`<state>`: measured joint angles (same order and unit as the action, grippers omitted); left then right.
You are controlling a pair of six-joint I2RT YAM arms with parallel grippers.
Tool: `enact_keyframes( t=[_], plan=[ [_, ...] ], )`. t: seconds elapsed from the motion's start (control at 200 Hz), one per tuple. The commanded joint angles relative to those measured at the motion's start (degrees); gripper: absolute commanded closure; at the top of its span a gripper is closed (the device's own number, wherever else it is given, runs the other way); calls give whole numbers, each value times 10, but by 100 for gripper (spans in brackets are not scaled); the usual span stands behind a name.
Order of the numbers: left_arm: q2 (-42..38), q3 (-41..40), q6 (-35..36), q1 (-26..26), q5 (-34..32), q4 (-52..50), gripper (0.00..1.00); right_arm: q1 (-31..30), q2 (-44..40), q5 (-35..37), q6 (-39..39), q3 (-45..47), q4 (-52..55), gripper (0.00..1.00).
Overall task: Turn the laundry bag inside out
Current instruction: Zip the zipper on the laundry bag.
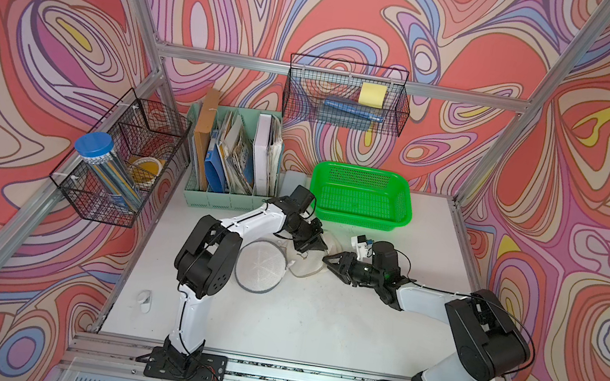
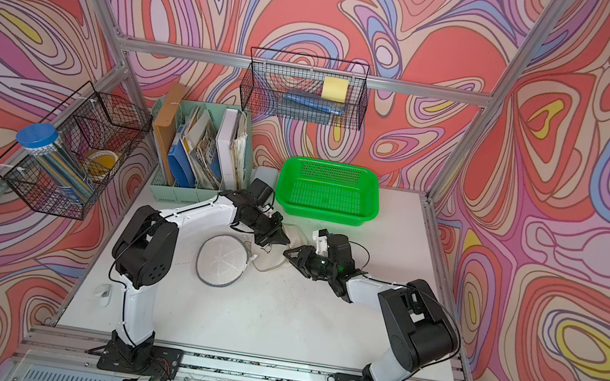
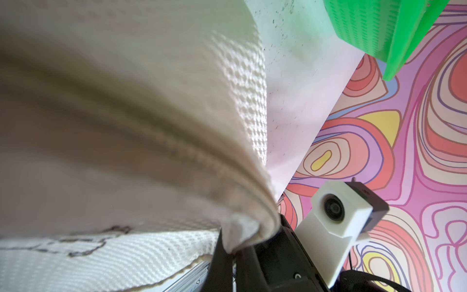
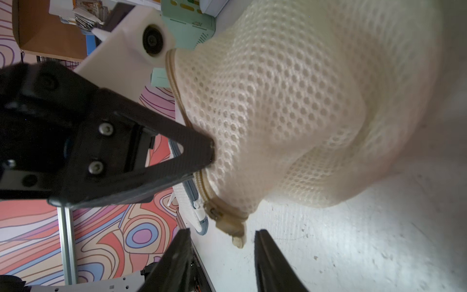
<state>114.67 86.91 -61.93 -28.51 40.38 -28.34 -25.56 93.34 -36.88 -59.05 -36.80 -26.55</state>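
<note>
at the near left of the white table point(image 1: 295, 322) lies a small white object point(image 1: 144, 300), well apart from everything else. both arms rise from the near edge and reach toward the middle of the table, where the laundry bag point(image 1: 262, 265) lies. it is pale mesh, and in both top views its round, grey-rimmed end faces up on the left, with the looser body bunched to the right of it.

the right gripper point(image 4: 223, 230) comes in from the right, low over the table. its fingers point(image 4: 267, 257) stand apart and hold nothing. in the right wrist view the zip tab point(image 4: 235, 227) hangs at the mouth of the gap and touches neither finger.

just beyond it, the left gripper point(image 1: 316, 244) comes in from the left. its jaws are clamped tight on a fold of the bag's mesh at the zipped edge. the right wrist view shows its tip point(image 4: 211, 151) pressed into the cloth, and the left wrist view shows fabric draped from its fingers point(image 3: 222, 257). the two grippers are near each other but not touching.

farther back on the right sits a green basket point(image 1: 360, 200), and to the left of it a mint file organiser point(image 1: 227, 200) stuffed with folders and papers. a wire basket point(image 1: 121, 162) hangs on the left frame rail, and another wire basket point(image 1: 345, 96) hangs on the far wall above the green one.
</note>
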Motion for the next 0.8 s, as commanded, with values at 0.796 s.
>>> enact_keyframes(
  t=[0.796],
  plan=[
    [-5,5,3,-1,7,1,100,15,-12,-22,-7,-5,-22,77]
  ],
)
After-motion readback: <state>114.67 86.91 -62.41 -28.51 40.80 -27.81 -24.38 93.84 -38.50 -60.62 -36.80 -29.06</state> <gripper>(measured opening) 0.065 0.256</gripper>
